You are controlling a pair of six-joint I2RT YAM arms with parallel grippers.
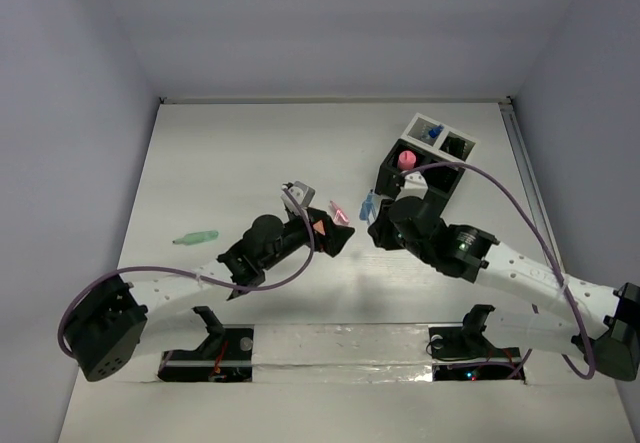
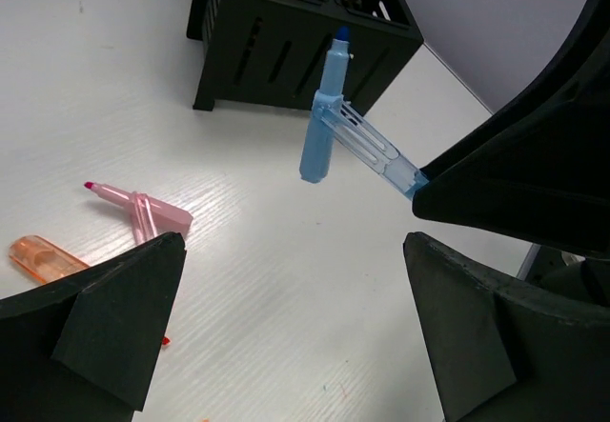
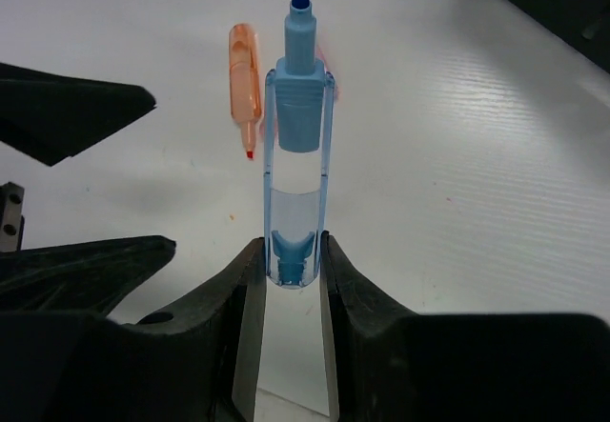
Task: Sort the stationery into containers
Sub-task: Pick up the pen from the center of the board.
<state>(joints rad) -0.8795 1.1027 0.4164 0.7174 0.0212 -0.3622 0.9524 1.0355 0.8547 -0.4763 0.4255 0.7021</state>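
My right gripper (image 3: 293, 255) is shut on the clear back end of a blue marker (image 3: 297, 136), which points away from it. In the left wrist view the blue marker (image 2: 329, 108) points toward the black divided box (image 2: 286, 50). My left gripper (image 2: 291, 336) is open and empty over bare table, with a pink marker (image 2: 138, 208) and an orange marker (image 2: 43, 257) lying beside its left finger. From above, the left gripper (image 1: 322, 218) and right gripper (image 1: 378, 218) are close together near the pink marker (image 1: 338, 211). A green marker (image 1: 195, 236) lies far left.
The black box (image 1: 425, 188) holds a pink round-topped piece (image 1: 406, 160). Behind it the white box (image 1: 452, 135) holds a small blue-capped bottle (image 1: 433, 133). Grey walls enclose the table on three sides. The right arm's purple cable arcs over the boxes.
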